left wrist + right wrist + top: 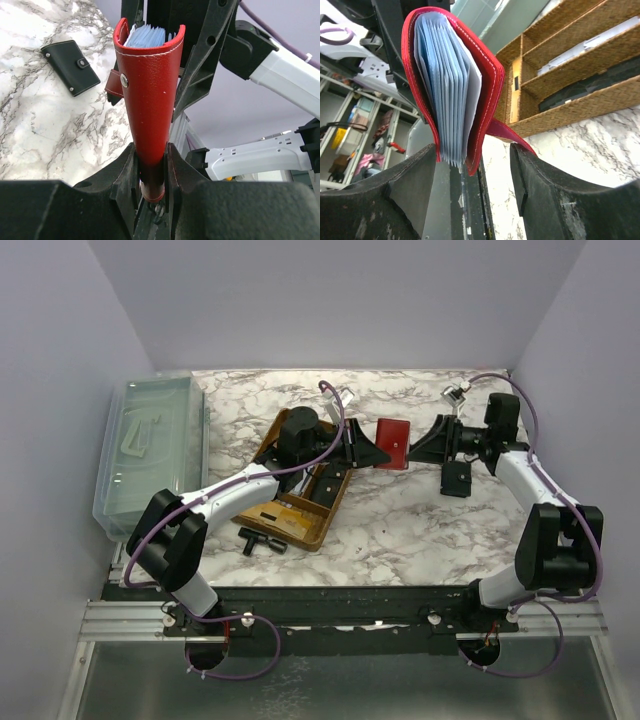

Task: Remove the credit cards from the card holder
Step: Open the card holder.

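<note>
The red card holder (150,90) stands upright in my left gripper (151,150), which is shut on its folded lower end. Pale blue credit cards (147,36) show in its open top. In the top view the holder (392,443) hangs above the table between the left gripper (368,448) and the right gripper (422,446). My right gripper (472,172) is open, its fingers (545,190) standing either side of the holder's open end (490,85). The fanned cards (445,90) point at the camera. The holder's loose strap (512,137) rests against the right-hand finger.
A black card holder (456,480) lies shut on the marble table (400,530), also seen as a black wallet (70,67). A wicker tray (300,495) sits under the left arm, seen too as a woven tray (570,65). A clear plastic bin (150,455) stands at the left, a black T-shaped tool (262,540) near the front.
</note>
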Motion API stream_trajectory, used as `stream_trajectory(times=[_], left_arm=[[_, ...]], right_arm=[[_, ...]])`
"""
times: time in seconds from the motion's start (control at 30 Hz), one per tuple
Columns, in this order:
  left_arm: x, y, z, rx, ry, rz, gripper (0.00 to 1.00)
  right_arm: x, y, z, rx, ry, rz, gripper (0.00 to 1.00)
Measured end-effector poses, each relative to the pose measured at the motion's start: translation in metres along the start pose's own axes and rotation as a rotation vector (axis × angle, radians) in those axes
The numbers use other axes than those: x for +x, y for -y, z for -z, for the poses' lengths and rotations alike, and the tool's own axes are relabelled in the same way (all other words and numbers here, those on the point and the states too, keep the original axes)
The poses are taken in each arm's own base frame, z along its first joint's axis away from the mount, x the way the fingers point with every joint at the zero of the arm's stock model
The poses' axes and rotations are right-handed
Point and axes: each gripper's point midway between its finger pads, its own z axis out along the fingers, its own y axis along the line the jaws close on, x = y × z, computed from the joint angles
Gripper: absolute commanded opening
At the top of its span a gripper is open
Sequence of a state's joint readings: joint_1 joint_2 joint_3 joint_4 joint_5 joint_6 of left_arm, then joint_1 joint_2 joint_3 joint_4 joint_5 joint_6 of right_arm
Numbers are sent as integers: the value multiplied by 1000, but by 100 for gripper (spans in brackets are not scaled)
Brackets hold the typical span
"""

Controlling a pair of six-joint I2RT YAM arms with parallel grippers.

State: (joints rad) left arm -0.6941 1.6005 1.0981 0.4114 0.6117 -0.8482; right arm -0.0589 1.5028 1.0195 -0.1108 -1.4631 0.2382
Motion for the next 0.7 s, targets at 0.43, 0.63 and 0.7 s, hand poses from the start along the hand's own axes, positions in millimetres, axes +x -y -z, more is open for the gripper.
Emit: stream_trajectory(times=[0.43, 0.63, 0.7], left_arm=[[-7, 11, 0, 58, 36, -14, 0], [-15, 24, 1, 112, 66, -39, 0], [-17, 28, 1, 127, 72, -50, 0]], right_arm=[[8, -13, 1, -81, -10, -84, 60], [-4, -30, 3, -94, -7, -54, 55], [-6, -33, 3, -98, -9, -46, 51]])
